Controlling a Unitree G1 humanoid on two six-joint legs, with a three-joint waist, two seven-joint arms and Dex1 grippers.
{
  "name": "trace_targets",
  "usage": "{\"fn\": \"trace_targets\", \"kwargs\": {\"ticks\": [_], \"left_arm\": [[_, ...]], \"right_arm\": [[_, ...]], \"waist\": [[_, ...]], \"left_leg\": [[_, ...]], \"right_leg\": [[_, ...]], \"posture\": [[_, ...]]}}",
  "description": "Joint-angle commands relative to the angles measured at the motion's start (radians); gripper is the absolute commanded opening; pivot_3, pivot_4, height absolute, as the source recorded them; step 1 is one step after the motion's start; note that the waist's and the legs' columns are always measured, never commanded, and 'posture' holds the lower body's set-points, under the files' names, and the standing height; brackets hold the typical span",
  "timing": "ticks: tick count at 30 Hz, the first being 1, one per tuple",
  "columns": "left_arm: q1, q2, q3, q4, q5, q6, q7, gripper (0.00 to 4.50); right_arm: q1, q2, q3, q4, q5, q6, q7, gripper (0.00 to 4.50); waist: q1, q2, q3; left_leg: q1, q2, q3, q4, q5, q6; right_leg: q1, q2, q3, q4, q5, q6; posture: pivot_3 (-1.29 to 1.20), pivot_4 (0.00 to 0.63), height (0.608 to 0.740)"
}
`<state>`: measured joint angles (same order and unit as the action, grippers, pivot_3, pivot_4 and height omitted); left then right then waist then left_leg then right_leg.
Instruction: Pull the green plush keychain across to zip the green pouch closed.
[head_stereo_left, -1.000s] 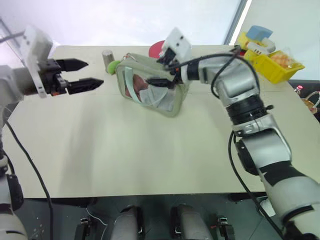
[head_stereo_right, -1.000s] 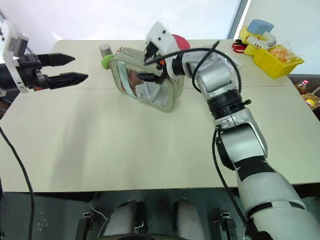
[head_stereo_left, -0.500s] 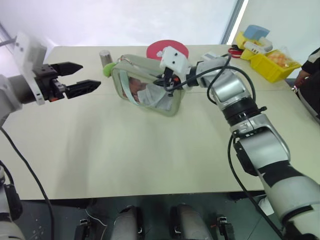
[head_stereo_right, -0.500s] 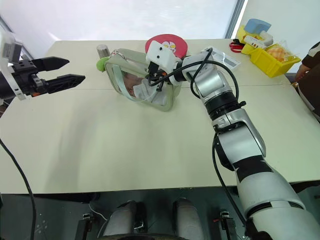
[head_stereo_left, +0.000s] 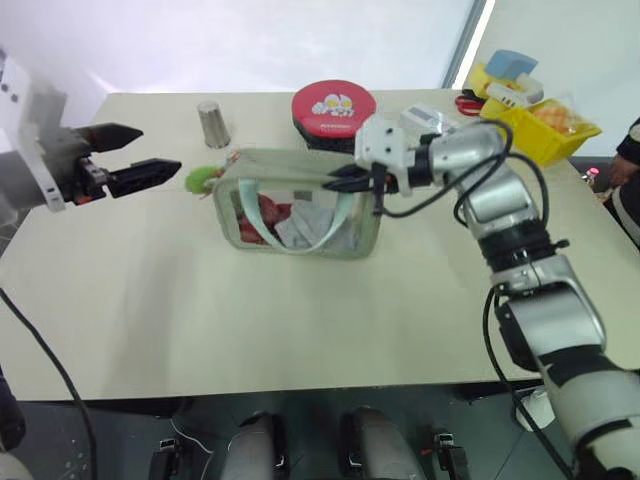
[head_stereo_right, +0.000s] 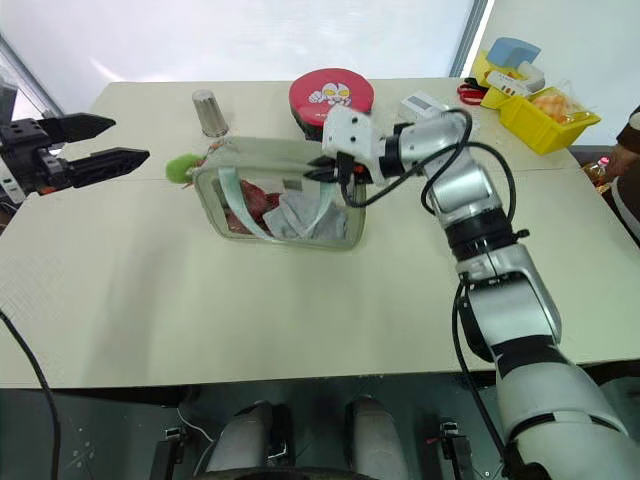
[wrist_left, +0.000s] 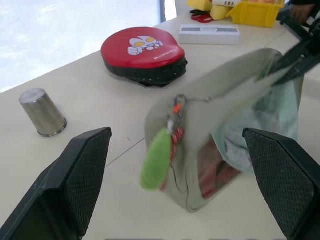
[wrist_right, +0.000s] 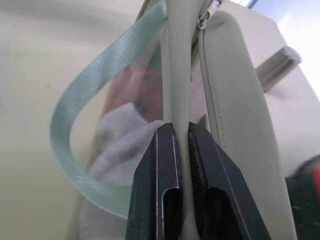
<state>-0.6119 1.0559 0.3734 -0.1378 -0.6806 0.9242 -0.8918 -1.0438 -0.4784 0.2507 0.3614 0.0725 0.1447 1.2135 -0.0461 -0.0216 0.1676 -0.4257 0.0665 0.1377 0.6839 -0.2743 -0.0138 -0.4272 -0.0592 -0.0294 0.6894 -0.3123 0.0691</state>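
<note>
My right pincer (head_stereo_right: 312, 174) pinching the pale sage-green fabric pouch's (head_stereo_right: 280, 200) top edge, my left pincer (head_stereo_right: 98, 141) spread (beside the lime-green fuzzy plush keychain (head_stereo_right: 180, 167)), beige surface (head_stereo_right: 250, 300)

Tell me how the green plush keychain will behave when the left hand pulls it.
The green plush keychain looks soft and fuzzy, so it would probably squash under the fingers. It dangles from the zipper pull of the green pouch, so it will likely swing. It seems very light.

Red tin (head_stereo_left: 333, 104), metal cup (head_stereo_left: 212, 123), yellow bin (head_stereo_left: 540, 120)
</note>
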Motion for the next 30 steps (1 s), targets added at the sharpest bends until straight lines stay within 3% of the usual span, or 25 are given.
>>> {"fn": "trace_targets", "kwargs": {"ticks": [1,3,6,9,17,25,28,30], "left_arm": [[-0.002,0.011,0.005,-0.018,-0.006,-0.022,-0.009,4.50],[-0.006,0.014,0.005,-0.014,-0.008,-0.020,-0.010,4.50],[-0.010,0.006,-0.002,0.002,-0.003,-0.027,-0.010,4.50],[0.000,0.007,-0.011,0.014,0.007,-0.038,-0.018,4.50],[0.033,0.023,-0.018,0.078,0.044,-0.078,-0.040,4.50],[-0.002,-0.010,-0.106,0.117,0.075,-0.118,-0.063,4.50],[-0.009,-0.036,-0.142,0.110,0.082,-0.121,-0.065,4.50],[-0.004,-0.044,-0.161,0.105,0.093,-0.131,-0.071,4.50]], "right_arm": [[0.016,0.001,-0.010,-0.137,0.038,0.074,0.005,0.05],[0.025,-0.016,-0.014,-0.178,0.052,0.115,0.025,0.05],[0.027,-0.039,-0.029,-0.213,0.060,0.155,0.027,1.20],[0.034,-0.084,-0.045,-0.258,0.054,0.168,0.023,2.64],[0.092,-0.215,-0.118,-0.423,0.103,0.321,-0.010,2.64],[0.153,-0.222,-0.091,-0.427,0.111,0.347,-0.022,2.64],[0.153,-0.198,-0.073,-0.395,0.106,0.322,-0.028,1.76],[0.154,-0.192,-0.067,-0.386,0.105,0.311,-0.026,0.72]], "waist": [[0.000,0.000,0.000],[0.001,0.000,0.000],[0.004,0.000,0.000],[0.006,0.000,0.000],[0.010,0.000,0.000],[0.008,0.000,0.000],[0.007,0.000,0.000],[0.007,0.000,0.000]], "left_leg": [[0.000,0.000,0.000,0.000,0.000,0.000],[0.000,0.000,0.000,0.000,0.000,0.000],[0.000,0.000,0.000,0.000,0.000,0.000],[0.000,0.000,0.000,0.000,0.000,0.000],[0.000,-0.001,0.000,0.000,0.000,0.000],[0.000,-0.001,0.000,0.000,0.000,0.000],[0.000,-0.001,0.000,0.000,0.000,0.000],[0.000,-0.001,0.000,0.000,0.000,0.000]], "right_leg": [[0.000,0.000,0.000,0.000,0.000,0.000],[0.000,0.001,0.000,0.000,0.000,0.000],[0.000,0.000,0.000,0.000,0.000,0.000],[0.000,0.000,0.000,0.000,0.000,0.000],[0.000,0.000,0.000,0.000,0.000,0.000],[0.000,0.001,0.000,-0.001,0.000,0.000],[0.000,0.001,0.000,-0.001,0.000,0.000],[0.000,0.001,0.000,-0.001,0.000,0.000]], "posture": [[0.00,0.150,0.740],[0.00,0.150,0.740],[0.00,0.150,0.740],[0.00,0.150,0.740],[0.00,0.150,0.740],[0.00,0.150,0.740],[0.00,0.150,0.740],[0.00,0.150,0.740]]}}
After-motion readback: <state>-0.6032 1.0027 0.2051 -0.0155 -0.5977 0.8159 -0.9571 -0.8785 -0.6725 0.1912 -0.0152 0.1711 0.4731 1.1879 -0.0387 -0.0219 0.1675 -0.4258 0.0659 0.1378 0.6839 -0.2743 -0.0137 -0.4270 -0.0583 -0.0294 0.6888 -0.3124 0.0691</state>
